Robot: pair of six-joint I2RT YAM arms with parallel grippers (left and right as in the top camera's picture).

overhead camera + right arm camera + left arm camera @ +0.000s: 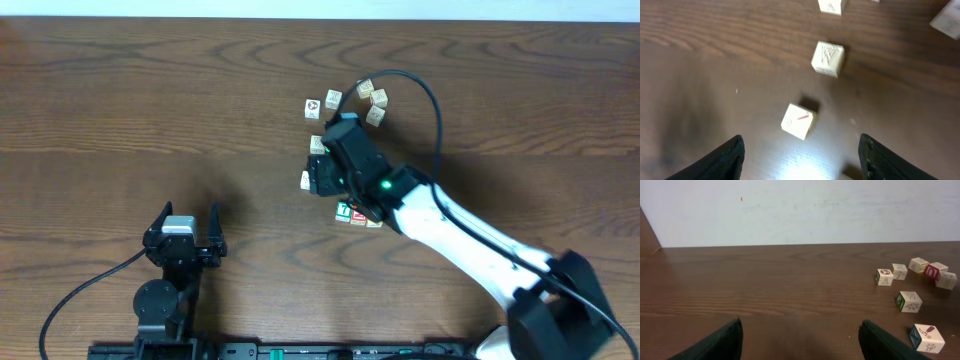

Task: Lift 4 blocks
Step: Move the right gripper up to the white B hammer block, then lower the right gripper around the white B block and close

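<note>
A dark wooden table [150, 100] fills the overhead view, and a plain pale wall [800, 210] rises behind it in the left wrist view. At the left, near the front edge, the left gripper [188, 212] has its fingers spread wide with nothing between them. Right of centre is the right gripper [801, 136], on a white arm [470, 240] that reaches in from the lower right corner. It hangs over the table with its fingers also well apart and empty.

The white block [306, 180] lies flat on the table just left of that gripper's body. In the right wrist view it sits ahead of the gap between the fingers. It is a pale cube with a thin slanted stroke on its top face, and the left wrist view shows a blue side. It is turned askew to the wood grain.

Nearby to the right, the green block [344, 210], the red block [358, 215] and a yellowish block [373, 221] stand touching in a short row, half under the arm. The green and red ones each show a white mark; the third is too hidden to read. The row runs left to right, its right end slightly nearer the front. Farther back, cream blocks [333, 98] lie in a loose cluster.
</note>
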